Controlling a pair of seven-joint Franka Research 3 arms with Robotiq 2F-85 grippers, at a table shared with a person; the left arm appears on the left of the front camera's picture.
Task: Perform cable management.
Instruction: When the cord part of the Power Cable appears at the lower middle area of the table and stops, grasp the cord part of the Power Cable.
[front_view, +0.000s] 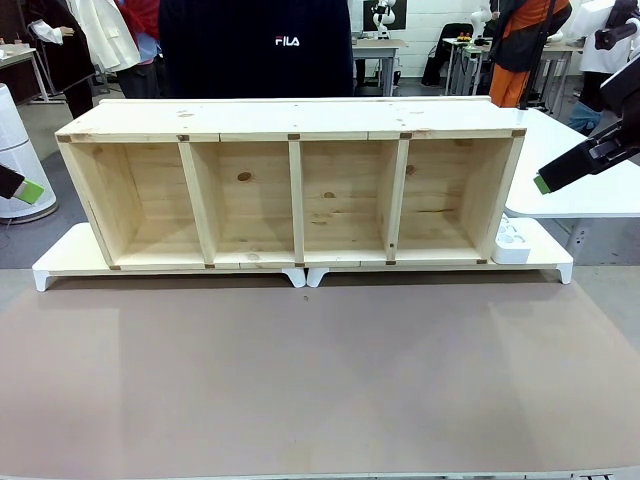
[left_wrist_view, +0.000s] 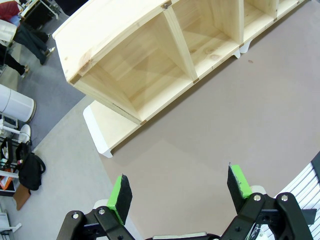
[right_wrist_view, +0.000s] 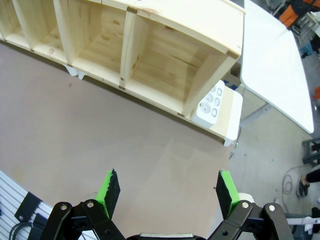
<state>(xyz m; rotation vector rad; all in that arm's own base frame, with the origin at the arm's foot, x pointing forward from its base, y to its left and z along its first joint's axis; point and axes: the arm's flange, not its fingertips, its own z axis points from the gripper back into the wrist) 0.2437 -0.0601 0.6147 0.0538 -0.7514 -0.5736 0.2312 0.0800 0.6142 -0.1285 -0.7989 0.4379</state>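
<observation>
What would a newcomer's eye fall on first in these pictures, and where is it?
The pale wooden shelf with four open compartments dominates, standing across the far side of the brown table top on white stands. A white power strip sits on the stand by the shelf's right end, and a person in a black top stands behind the shelf. The left gripper and the right gripper both hang open at the two sides.

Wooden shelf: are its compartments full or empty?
Empty. In the front view all four compartments of the wooden shelf show bare wood, with nothing inside.
</observation>
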